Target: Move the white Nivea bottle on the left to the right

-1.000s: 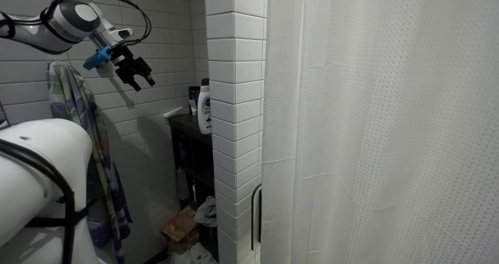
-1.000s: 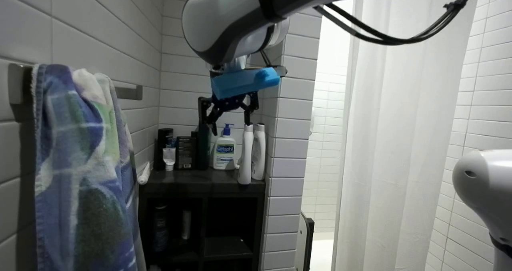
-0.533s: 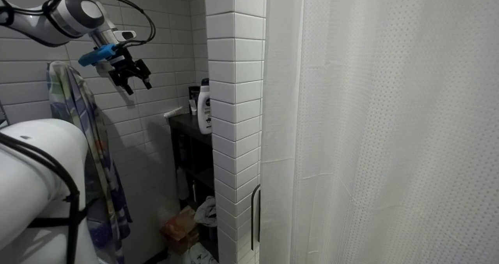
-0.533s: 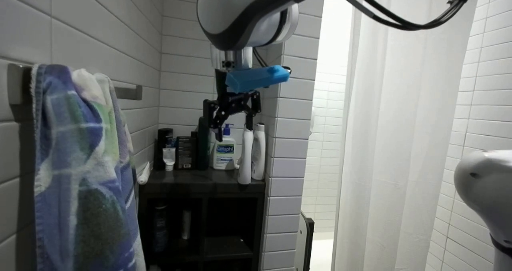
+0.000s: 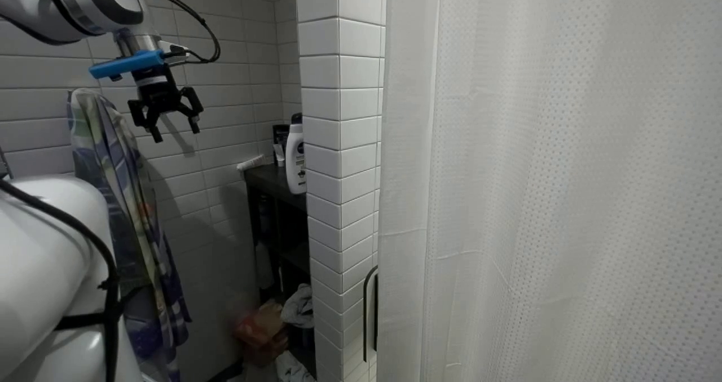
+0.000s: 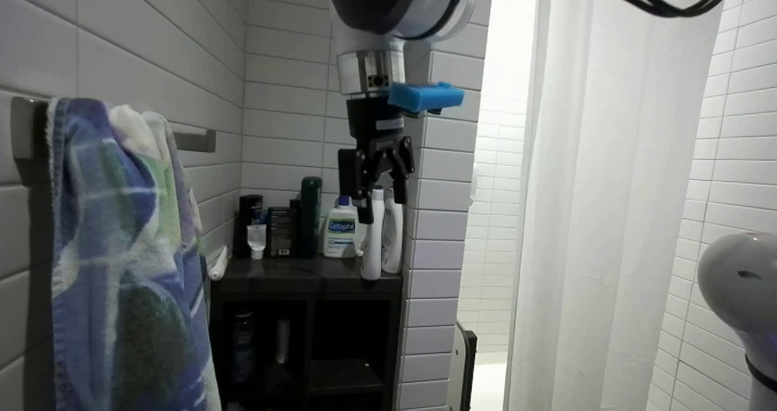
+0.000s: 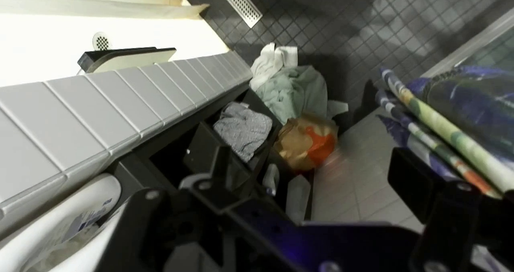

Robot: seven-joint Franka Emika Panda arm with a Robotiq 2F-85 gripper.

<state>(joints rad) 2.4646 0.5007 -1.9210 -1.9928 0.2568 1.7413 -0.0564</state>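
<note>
Wrist view: tool (image 7: 311, 161) spread wide; 2 white bottles (image 7: 66, 219) beside tiles (image 7: 108, 105).

Dark shelf (image 6: 285, 285), two white bottles (image 6: 373, 246), Cetaphil bottle (image 6: 341, 234)

White bottles (image 6: 373, 247) are plastic, the towel (image 6: 127, 247) cloth

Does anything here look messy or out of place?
In an exterior view, a slim white tube lies on its side at one end of the black shelf unit, while the white plastic bottles on it stand upright. In the wrist view, crumpled pale green cloth sits heaped on the grey tiled floor. I see no spill.
</note>
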